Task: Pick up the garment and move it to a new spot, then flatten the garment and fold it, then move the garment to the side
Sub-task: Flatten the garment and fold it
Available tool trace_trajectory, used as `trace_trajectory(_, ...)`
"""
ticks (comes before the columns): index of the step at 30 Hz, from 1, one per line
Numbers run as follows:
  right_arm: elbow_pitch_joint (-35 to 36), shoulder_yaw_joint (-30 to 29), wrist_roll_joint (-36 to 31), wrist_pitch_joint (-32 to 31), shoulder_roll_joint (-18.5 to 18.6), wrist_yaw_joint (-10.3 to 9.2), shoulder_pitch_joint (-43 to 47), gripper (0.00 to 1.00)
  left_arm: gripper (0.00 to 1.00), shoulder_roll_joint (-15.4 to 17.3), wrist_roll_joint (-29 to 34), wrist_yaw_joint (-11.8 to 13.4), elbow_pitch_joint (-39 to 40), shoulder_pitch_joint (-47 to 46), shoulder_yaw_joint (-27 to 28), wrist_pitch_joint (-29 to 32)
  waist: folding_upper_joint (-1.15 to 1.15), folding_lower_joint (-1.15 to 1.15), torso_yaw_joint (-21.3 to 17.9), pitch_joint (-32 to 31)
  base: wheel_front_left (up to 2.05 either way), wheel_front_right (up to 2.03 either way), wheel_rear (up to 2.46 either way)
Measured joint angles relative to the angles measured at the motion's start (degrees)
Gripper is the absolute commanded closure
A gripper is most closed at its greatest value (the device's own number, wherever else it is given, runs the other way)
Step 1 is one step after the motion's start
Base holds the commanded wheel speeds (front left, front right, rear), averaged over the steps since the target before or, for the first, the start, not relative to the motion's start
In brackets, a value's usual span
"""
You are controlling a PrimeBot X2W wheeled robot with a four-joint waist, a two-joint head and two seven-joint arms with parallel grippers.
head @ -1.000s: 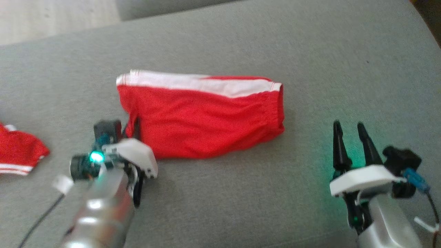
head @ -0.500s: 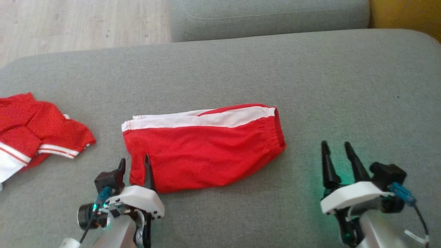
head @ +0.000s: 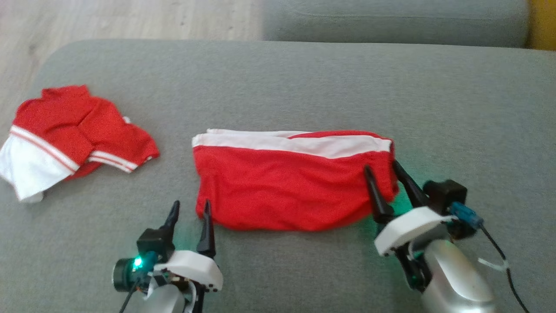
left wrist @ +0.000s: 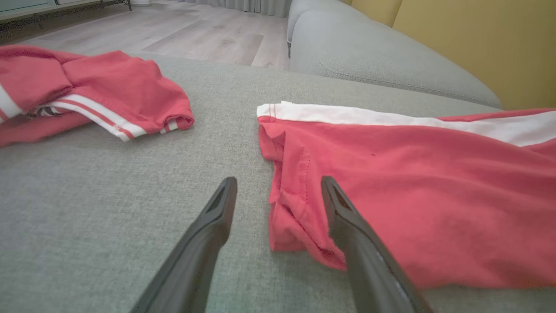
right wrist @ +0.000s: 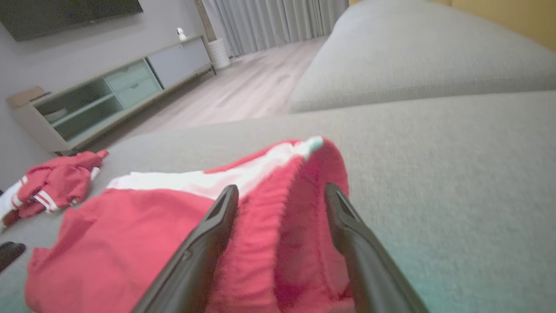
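Left claw [head: 190,208] low, wide open, empty, at corner of shorts [head: 286,191]. Right claw [head: 382,170] open, astride opposite end, not gripping. Two garments: shorts, shirt [head: 74,130].

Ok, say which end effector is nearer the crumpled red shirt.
Left. The left end effector sits right of the crumpled red shirt; right end effector straddles the red shorts' waistband, farther right.

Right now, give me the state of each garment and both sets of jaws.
red shorts: lying flat on the cushion, not lifted.
red-and-white top: crumpled, at the cushion's left.
left gripper: jaws open, at the shorts' left corner.
right gripper: jaws open, astride the shorts' right end.
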State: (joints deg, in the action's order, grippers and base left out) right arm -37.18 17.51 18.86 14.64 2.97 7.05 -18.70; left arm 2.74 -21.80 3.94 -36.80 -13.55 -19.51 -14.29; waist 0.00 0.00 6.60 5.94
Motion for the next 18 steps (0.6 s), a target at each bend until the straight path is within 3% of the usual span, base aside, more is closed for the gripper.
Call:
trace_trajectory(7,-7.37,-6.9,-2.66,0.0,0.02,0.0,0.02,0.0,0.0,-0.04,-0.52,-0.38,1.36,0.06,-2.77,0.0,0.0,0.0,3.38,1.73,0.0,0.0,0.0)
trace_trajectory(14,-10.04,-4.37,1.46,0.32,0.07,0.0,0.1,0.0,0.0,-0.05,-0.9,-0.34,1.47,0.1,-3.04,0.0,0.0,0.0,3.32,2.56,0.0,0.0,0.0)
trace_trajectory(15,-10.24,-3.53,2.74,0.35,0.13,0.0,-0.02,0.33,0.0,-0.05,-0.9,-0.34,1.47,0.1,-3.12,0.0,0.0,0.0,3.29,2.58,0.0,0.0,0.0)
trace_trajectory(16,-10.47,-2.64,4.03,0.49,0.29,0.0,-0.19,0.78,0.0,-0.07,-0.9,-0.35,1.47,0.1,-3.14,0.0,0.0,0.0,3.28,2.6,0.0,0.0,0.0)
trace_trajectory(17,-10.67,-1.79,5.13,0.51,0.41,0.0,-0.52,1.0,0.0,-0.07,-0.9,-0.35,1.47,0.1,-3.14,0.0,0.0,0.0,3.26,2.61,0.0,0.0,0.0)
trace_trajectory(18,-10.83,-1.24,6.32,0.49,0.47,0.0,-0.77,1.0,0.0,-0.07,-0.9,-0.35,1.47,0.1,-3.14,0.0,0.0,0.0,3.23,2.58,0.0,0.0,0.0)
